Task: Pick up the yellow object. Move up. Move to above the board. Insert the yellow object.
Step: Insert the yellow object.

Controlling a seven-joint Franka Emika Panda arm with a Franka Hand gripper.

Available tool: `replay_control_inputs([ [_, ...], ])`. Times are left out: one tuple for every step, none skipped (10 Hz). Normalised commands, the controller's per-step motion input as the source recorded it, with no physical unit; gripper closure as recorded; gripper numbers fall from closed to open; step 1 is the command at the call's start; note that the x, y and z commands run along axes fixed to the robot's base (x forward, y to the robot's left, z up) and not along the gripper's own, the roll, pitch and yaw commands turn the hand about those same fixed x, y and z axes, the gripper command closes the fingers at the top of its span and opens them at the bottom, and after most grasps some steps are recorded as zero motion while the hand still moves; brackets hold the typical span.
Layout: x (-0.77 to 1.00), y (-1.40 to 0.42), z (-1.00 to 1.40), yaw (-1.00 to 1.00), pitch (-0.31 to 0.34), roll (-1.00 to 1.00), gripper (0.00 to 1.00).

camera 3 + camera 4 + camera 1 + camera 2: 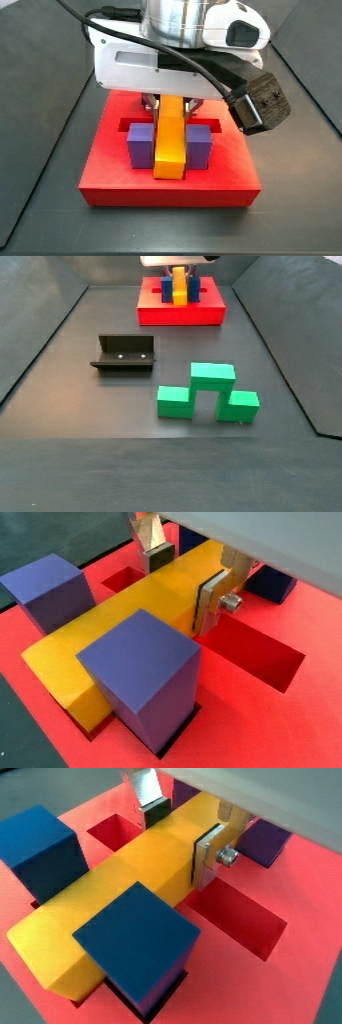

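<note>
Gripper clamped across the bar near its middle, silver fingers on both long sides; bar lies flat on the board, between two blue posts, in both wrist views; in a side view bar runs out from under the gripper toward the board's front edge; fixture and green block well apart on the floor.

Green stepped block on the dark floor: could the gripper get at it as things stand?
Probably not right away. The gripper is at the red slotted board, fingers on the long yellow-orange bar between the blue-purple posts. The green stepped block itself sits clear, with only the dark L-shaped fixture nearby.
</note>
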Motion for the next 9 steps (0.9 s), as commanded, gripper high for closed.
replay_control_inputs([
  [0.09,0.00,-0.33,0.27,0.157,0.23,1.00],
  [0.25,0.00,-0.28,0.75,0.067,0.13,1.00],
  [0.22,0.00,-0.30,0.86,0.000,0.10,1.00],
  [0.16,0.00,-0.23,0.65,0.000,0.06,1.00],
  [0.00,0.00,-0.23,0.34,0.000,0.05,1.00],
  [0.00,-0.02,-0.19,0.11,0.000,0.06,1.00],
  [0.00,0.00,0.00,0.00,0.000,0.01,1.00],
  [0.00,0.00,0.00,0.00,0.000,0.03,1.00],
  [-0.03,-0.15,0.00,0.00,0.000,0.06,1.00],
])
